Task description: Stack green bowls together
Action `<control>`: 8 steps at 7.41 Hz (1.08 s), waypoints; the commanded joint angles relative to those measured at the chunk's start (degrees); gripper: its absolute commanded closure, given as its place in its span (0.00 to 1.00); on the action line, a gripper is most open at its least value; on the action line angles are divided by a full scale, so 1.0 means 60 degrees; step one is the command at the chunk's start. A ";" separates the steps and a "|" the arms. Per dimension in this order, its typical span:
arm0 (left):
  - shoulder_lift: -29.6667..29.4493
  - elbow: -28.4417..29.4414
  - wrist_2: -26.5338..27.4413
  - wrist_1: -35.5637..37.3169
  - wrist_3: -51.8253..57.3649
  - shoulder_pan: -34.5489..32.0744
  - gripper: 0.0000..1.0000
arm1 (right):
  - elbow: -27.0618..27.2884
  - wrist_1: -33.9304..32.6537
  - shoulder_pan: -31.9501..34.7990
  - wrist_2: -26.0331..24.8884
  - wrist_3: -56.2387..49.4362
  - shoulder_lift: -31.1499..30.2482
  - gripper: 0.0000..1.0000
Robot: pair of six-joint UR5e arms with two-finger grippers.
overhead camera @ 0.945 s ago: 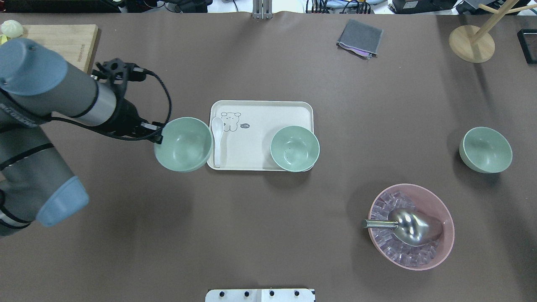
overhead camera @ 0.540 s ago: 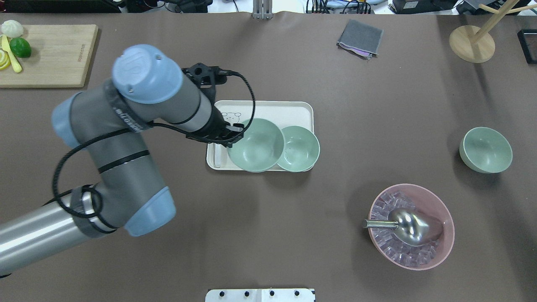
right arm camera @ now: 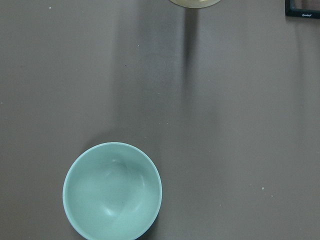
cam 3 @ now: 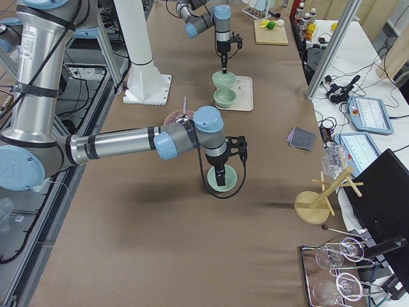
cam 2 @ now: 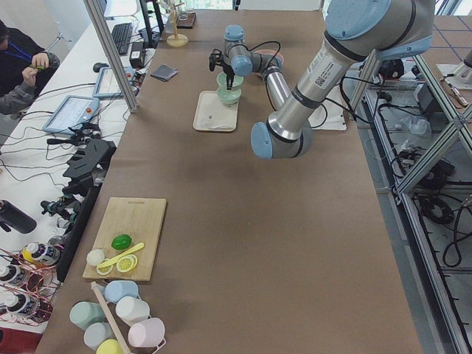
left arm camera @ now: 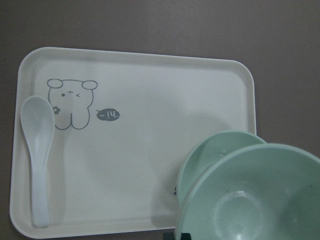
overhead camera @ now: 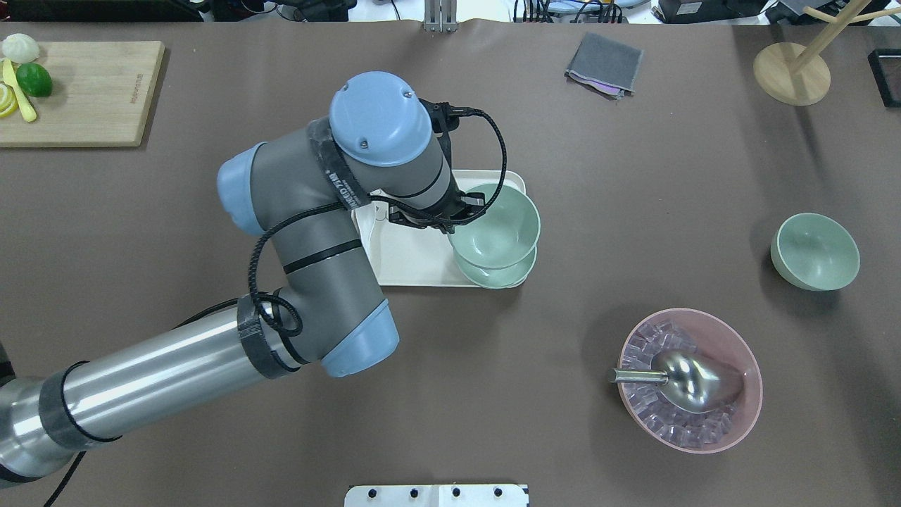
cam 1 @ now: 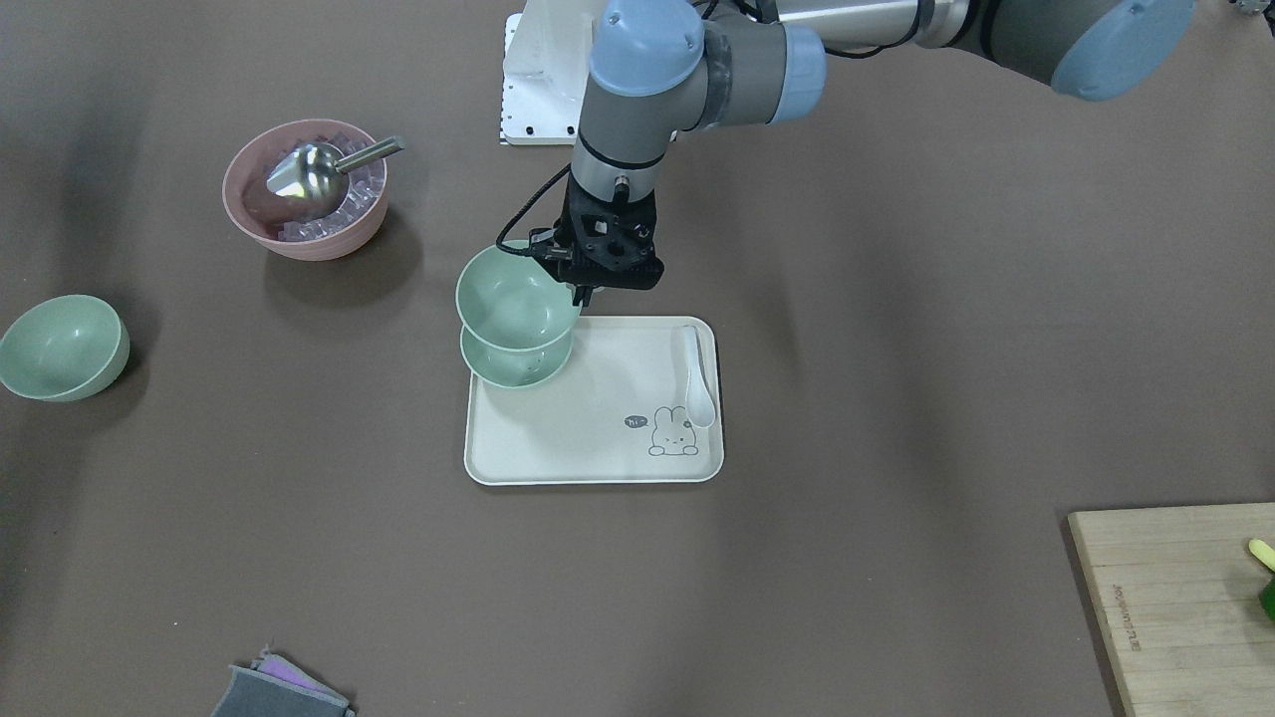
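three green bowls point(overhead camera: 815, 251), one pink bowl point(overhead camera: 755, 394)

Three green bowls are in view: one raised bowl point(overhead camera: 496, 224), one bowl on the tray point(overhead camera: 500, 279) directly beneath it, and one lone bowl point(overhead camera: 815, 251) far to the right on the bench point(overhead camera: 211, 422). There is one cream tray point(overhead camera: 415, 264), one white spoon point(cam 1: 695, 378), one pink bowl point(overhead camera: 752, 391) with one metal scoop point(overhead camera: 697, 382), one grey cloth point(overhead camera: 604, 63), one cutting board point(overhead camera: 84, 98) and one wooden stand point(overhead camera: 792, 74).
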 commanded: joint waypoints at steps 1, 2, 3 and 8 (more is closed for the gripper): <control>-0.0356 0.0930 0.0388 -0.0459 -0.0120 0.0204 1.00 | 0.0004 -0.0011 -0.0004 0.0000 0.0000 0.0005 0.00; -0.0355 0.1179 0.0403 -0.0578 -0.0119 0.0219 1.00 | 0.0004 -0.0011 -0.0004 0.0000 0.0000 0.0005 0.00; -0.0326 0.1268 0.0403 -0.0594 -0.0119 0.0263 1.00 | 0.0004 -0.0011 -0.0004 0.0000 0.0000 0.0005 0.00; 0.0128 0.1196 0.0623 -0.1136 -0.0134 0.0629 1.00 | 0.0004 -0.0011 -0.0004 0.0000 0.0000 0.0020 0.00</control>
